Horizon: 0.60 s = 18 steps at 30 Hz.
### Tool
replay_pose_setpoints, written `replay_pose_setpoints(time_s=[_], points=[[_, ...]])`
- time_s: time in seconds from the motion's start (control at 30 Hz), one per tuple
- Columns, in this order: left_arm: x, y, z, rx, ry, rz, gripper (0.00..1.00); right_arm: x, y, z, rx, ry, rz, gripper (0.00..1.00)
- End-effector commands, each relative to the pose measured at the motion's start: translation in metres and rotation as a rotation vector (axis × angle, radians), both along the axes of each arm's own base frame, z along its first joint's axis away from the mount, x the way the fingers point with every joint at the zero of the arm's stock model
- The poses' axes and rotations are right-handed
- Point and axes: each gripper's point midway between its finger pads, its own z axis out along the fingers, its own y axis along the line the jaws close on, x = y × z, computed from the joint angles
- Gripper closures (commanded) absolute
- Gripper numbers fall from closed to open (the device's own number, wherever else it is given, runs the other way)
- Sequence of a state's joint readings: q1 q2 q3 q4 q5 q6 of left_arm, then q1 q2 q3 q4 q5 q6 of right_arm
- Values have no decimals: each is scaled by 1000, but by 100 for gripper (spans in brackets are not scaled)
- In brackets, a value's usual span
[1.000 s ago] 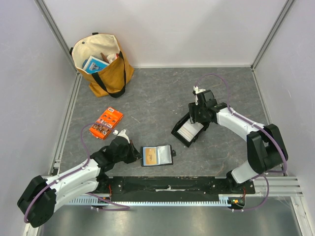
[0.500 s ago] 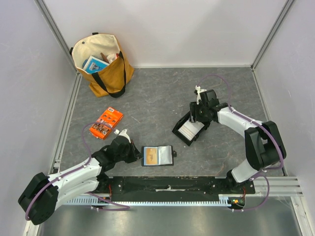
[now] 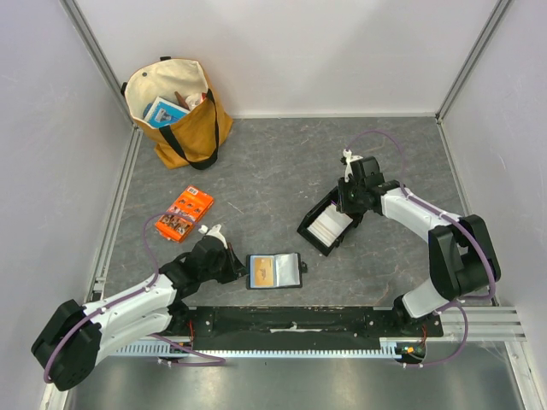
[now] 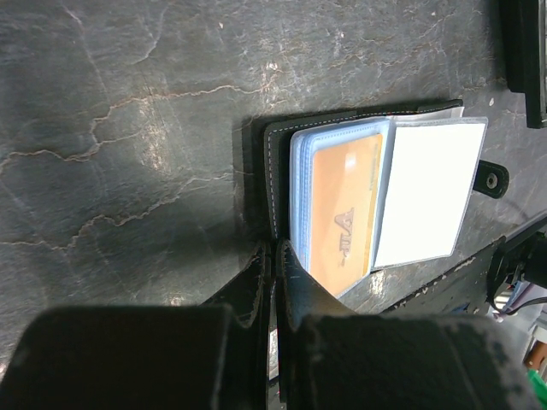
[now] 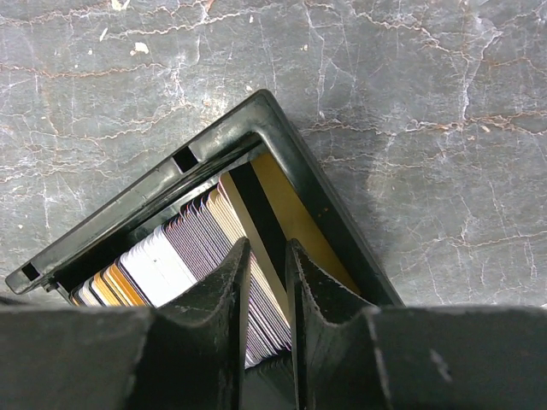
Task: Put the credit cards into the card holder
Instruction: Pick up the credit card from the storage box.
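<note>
Over the last second the right gripper [image 5: 267, 249] has drawn its jaws in from wide to a narrow gap and edged a little downward at the black tray [image 5: 128, 213]. It looks like the start of a pick from the stack of credit cards [image 5: 184, 248] standing on edge there. The right wrist view shows what the overhead view cannot: the fingers straddle the tan and purple card edges at the stack's end, with one yellow card lying flat against the tray wall beyond. Whether the fingers already pinch a card or only bracket it, I cannot tell. The left gripper [image 4: 275, 273] has not moved and stays clamped on the near cover of the card holder [image 4: 256, 162], pinning it open on the table well apart from the tray. The left wrist view adds that one orange card [image 4: 342, 213] already sits in a blue-edged sleeve, while the clear sleeve [image 4: 427, 188] beside it looks empty and the snap tab [image 4: 491, 179] hangs free. So the task appears barely begun, with most cards left in the tray. Only the overhead view shows the orange packet [image 3: 184, 213] and tote bag [image 3: 175, 111], both far from the work.
</note>
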<state>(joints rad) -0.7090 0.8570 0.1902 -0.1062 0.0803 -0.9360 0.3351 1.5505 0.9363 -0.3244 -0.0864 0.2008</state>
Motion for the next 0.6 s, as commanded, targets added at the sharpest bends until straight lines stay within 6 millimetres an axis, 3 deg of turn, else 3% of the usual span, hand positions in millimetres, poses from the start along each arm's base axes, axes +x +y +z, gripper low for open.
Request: replay_pose_setpoints(time_s=[0.0, 0.37, 0.57], points=[[6, -6, 10, -13, -43, -28, 98, -12, 4, 7, 37, 30, 17, 73], [5, -9, 7, -15, -34, -43, 98, -10, 1, 20, 80, 19, 15, 77], [5, -9, 7, -17, -36, -43, 98, -1, -14, 16, 17, 19, -51, 83]])
